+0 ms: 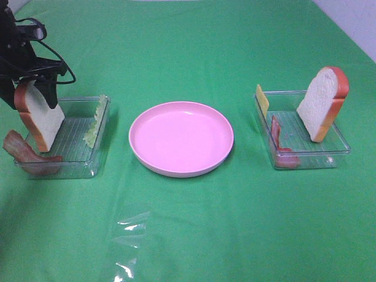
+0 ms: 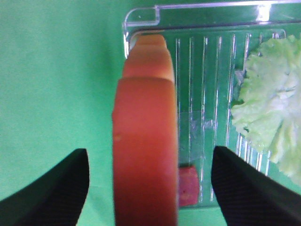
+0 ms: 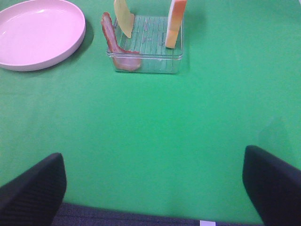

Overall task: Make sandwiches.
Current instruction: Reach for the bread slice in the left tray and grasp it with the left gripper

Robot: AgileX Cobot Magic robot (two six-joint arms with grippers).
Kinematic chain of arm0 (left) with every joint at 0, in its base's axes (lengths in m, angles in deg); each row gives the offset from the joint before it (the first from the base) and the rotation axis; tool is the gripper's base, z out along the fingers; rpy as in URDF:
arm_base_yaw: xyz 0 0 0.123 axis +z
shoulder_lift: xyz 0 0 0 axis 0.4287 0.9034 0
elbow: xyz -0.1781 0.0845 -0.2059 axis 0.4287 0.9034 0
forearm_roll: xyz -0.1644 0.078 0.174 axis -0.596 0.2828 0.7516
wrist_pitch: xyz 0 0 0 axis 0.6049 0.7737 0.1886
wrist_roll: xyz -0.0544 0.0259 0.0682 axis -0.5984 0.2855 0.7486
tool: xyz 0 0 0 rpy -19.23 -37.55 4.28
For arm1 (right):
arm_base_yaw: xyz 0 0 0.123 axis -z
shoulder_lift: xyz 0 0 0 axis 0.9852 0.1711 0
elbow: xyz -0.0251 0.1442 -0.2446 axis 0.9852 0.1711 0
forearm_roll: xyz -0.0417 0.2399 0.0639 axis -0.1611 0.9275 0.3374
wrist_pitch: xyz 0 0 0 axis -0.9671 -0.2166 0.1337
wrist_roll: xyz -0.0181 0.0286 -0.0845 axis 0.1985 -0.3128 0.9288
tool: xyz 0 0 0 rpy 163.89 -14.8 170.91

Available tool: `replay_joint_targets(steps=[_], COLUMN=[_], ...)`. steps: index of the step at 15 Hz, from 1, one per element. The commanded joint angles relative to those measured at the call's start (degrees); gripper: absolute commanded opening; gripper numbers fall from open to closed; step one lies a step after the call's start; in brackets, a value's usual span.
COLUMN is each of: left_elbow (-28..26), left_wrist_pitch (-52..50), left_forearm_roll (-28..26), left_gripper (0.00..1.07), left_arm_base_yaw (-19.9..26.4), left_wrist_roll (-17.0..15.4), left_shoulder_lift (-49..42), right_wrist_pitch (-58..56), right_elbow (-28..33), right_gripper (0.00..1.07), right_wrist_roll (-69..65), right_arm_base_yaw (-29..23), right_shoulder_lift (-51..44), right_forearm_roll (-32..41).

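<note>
A bread slice (image 1: 42, 117) stands upright at the left end of the left clear tray (image 1: 76, 147). My left gripper (image 1: 29, 94) straddles its top edge. In the left wrist view the orange crust (image 2: 146, 155) runs between the two fingers with a gap on each side, so the left gripper (image 2: 150, 153) is open. Lettuce (image 1: 97, 123) (image 2: 270, 113) leans at the tray's right end, and bacon (image 1: 23, 153) hangs over its front left corner. My right gripper (image 3: 153, 157) is open over bare cloth, outside the high view.
A pink plate (image 1: 181, 138) (image 3: 37, 33) sits in the middle. The right tray (image 1: 305, 158) holds a bread slice (image 1: 323, 103) (image 3: 175, 23), cheese (image 1: 262, 98) (image 3: 123, 16) and bacon (image 1: 279, 141) (image 3: 117, 44). Crumpled clear film (image 1: 126, 247) lies on the green cloth at the front.
</note>
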Motion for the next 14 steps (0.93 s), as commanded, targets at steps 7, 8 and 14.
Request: replay_joint_targets(steps=[7,8,14], left_elbow=[-0.23,-0.23,-0.23], left_wrist_pitch=[4.76,4.76,4.76], left_forearm_roll=[0.00,0.00,-0.11], left_gripper=[0.26,0.17,0.10], left_arm_base_yaw=[-0.29,-0.29,-0.29], left_wrist_roll=[-0.06,-0.06,-0.06], left_shoulder_lift=[0.17,0.17,0.17], right_wrist_pitch=[0.63,0.63,0.63], right_elbow=[0.17,0.17,0.17], right_gripper=[0.98,0.98,0.98], right_wrist_roll=[-0.34,-0.34,-0.34], right_arm_base_yaw=[0.06,0.06,0.06], right_shoulder_lift=[-1.66,-1.66,-1.66], right_forearm_roll=[0.06,0.06,0.06])
